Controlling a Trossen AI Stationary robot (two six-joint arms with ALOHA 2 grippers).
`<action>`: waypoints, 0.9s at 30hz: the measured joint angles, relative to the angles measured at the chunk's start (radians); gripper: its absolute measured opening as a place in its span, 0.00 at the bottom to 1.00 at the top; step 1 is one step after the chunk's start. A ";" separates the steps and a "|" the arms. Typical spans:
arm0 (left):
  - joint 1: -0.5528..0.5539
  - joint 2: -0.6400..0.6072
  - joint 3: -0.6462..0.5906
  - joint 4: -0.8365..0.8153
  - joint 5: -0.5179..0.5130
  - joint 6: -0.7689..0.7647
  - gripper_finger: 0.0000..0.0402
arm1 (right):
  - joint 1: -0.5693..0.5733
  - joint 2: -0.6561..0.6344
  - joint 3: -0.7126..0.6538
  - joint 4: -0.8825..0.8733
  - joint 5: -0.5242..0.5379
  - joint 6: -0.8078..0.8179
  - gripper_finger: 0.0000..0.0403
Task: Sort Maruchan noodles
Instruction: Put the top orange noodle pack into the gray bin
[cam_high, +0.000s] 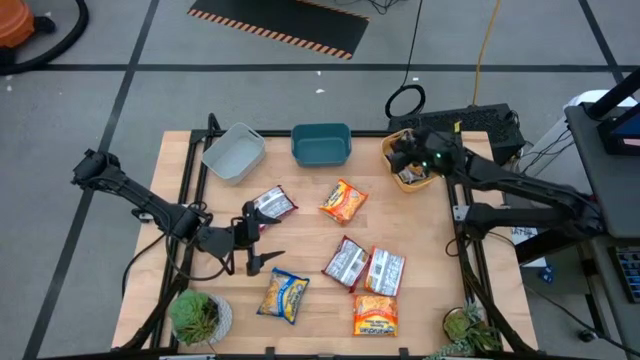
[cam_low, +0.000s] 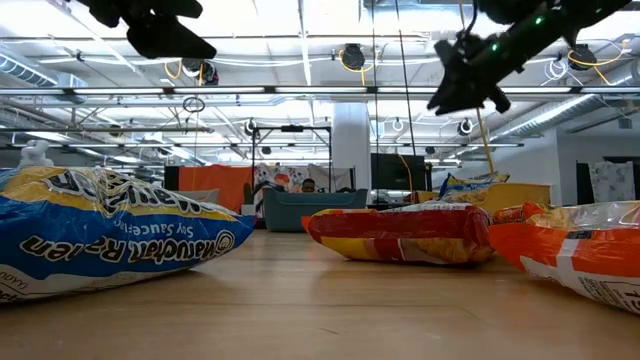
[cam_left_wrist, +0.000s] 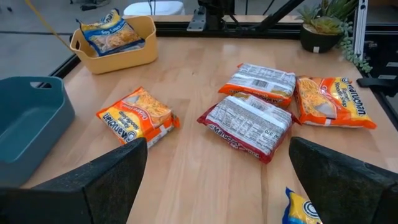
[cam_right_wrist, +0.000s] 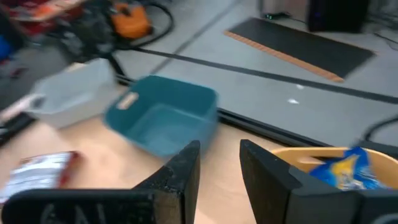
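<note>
Six ramen packets lie flat on the wooden table: a silver-red one (cam_high: 272, 203), an orange one (cam_high: 343, 200), another silver-red one, a silver-orange one, an orange one (cam_high: 375, 315) and a yellow-blue one (cam_high: 285, 295). Another yellow-blue packet (cam_right_wrist: 348, 171) lies in the yellow tub (cam_high: 410, 172). My left gripper (cam_high: 256, 240) is wide open and empty above the table, between the left silver-red packet and the yellow-blue one; its fingers also show in the left wrist view (cam_left_wrist: 217, 186). My right gripper (cam_right_wrist: 219, 165) is open and empty, raised over the yellow tub (cam_low: 500, 195).
A grey tub (cam_high: 234, 152) and a teal tub (cam_high: 321, 144) stand at the table's far edge, left of the yellow tub. Potted plants stand at the near left (cam_high: 197, 315) and near right (cam_high: 468, 328) corners. Bare wood lies between the far tubs and the packets.
</note>
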 joint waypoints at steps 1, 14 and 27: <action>0.000 0.000 0.000 0.004 0.000 0.000 0.98 | 0.020 -0.011 0.000 0.006 0.000 0.003 0.27; -0.008 0.000 0.000 0.056 0.000 0.000 0.98 | 0.308 -0.038 0.000 0.084 0.004 0.104 0.27; -0.077 0.030 0.000 0.061 0.045 -0.035 0.98 | 0.667 0.046 0.000 0.173 0.290 0.268 0.27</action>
